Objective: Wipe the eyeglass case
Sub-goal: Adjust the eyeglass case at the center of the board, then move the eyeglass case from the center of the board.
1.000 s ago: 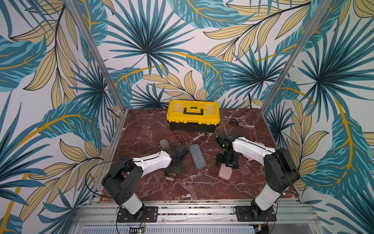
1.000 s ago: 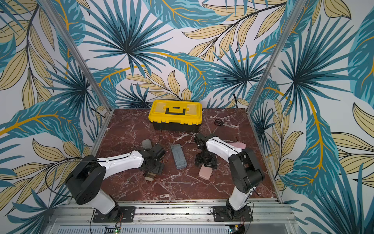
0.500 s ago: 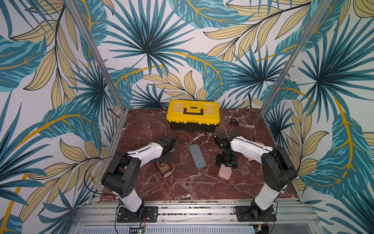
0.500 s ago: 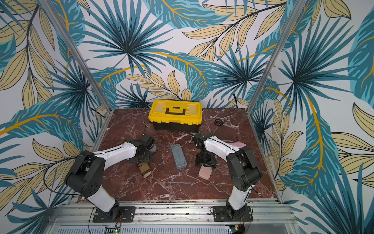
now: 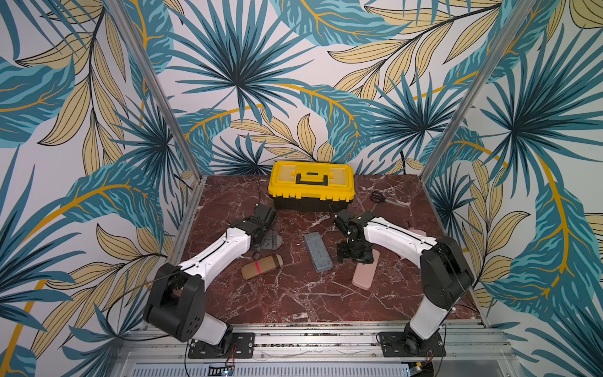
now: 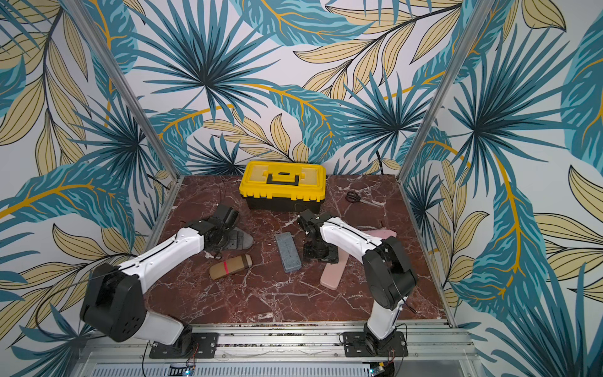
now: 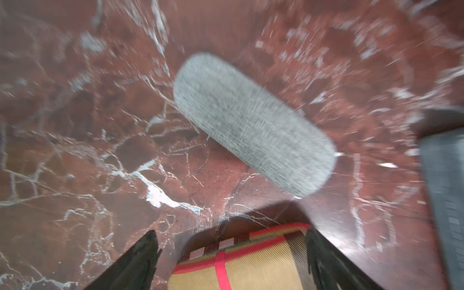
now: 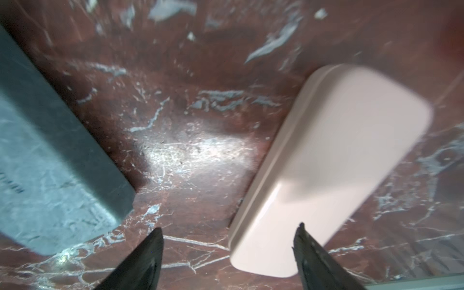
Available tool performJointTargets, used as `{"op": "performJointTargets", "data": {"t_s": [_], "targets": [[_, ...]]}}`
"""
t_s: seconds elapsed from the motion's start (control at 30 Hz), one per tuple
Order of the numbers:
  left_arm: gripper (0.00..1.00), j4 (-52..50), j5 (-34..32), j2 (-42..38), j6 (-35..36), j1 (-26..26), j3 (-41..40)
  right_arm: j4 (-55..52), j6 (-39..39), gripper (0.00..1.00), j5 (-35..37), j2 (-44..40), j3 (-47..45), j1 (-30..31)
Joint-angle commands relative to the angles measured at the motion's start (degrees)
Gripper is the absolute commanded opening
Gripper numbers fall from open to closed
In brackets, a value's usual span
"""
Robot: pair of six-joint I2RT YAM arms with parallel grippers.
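Left arm [image 5: 222, 253] and right arm [image 5: 398, 238] stretch low toward the yellow toolbox [image 5: 311, 182]; left gripper [image 7: 229, 233] and right gripper [image 8: 229, 228] point down just short of it, jaws apart.

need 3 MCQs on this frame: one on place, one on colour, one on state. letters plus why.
1. What lies between the two arms?
A. blue-grey case
B. scissors
C. toolbox

2. What colour is the stripe on the tan case?
A. blue
B. red
C. green

3. What is the right pincer doing?
A. shut on the tan case
B. shut on scissors
C. open, holding nothing

Key:
1 A: both top views show it on the table between the arms.
2 B: a red band crosses it in the top views and the left wrist view.
3 C: the right wrist view shows the fingers apart, with the pink case lying on the table, not gripped.
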Motion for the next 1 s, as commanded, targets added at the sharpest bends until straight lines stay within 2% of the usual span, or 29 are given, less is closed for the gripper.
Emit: {"op": "performJointTargets", "data": {"t_s": [0.0, 0.17, 0.27, 0.37, 0.47, 0.63, 0.8, 0.87, 0.97], "targets": [[0.95, -1.37, 0.04, -5.35, 1.52, -2.79, 1.30, -3.59, -0.92, 0.88, 2.36, -2.81, -3.69, -5.09], [1.00, 7.37, 0.88, -6.01, 1.44, -13.68, 3.76, 2.76, 0.19, 0.95, -4.03, -2.10, -7.66, -10.72], [1.00, 13.68, 2.30, -3.27, 0.49, -18.77, 4.24, 6.46, 1.50, 0.96, -7.62, 0.28, -7.96, -10.92], [1.00, 17.90, 2.18, -1.17, -0.06, -21.71, 4.13, 10.20, 3.53, 0.95, -10.68, 2.41, -9.40, -10.92], [1.00, 21.97, 0.31, -2.02, -0.60, -22.50, 2.40, 15.78, 7.46, 0.91, -15.63, 2.08, -10.17, -10.48], [1.00, 25.20, -5.99, -4.52, -1.05, -22.46, 0.73, 17.72, 12.29, 0.90, -18.26, 1.09, -7.42, -8.55], [1.00, 36.14, -3.58, -8.23, 1.97, -22.28, -4.38, 19.10, 12.39, 0.90, -24.71, 0.98, -6.63, -8.87], [1.00, 37.51, -0.07, -8.50, 2.56, -21.41, -4.79, 14.06, 9.49, 0.92, -21.78, -0.76, -5.10, -9.81], [0.93, 36.14, 5.15, -6.70, 3.55, -21.10, -3.08, 1.45, 3.28, 0.95, -2.87, -5.96, -0.75, -10.85]]}}
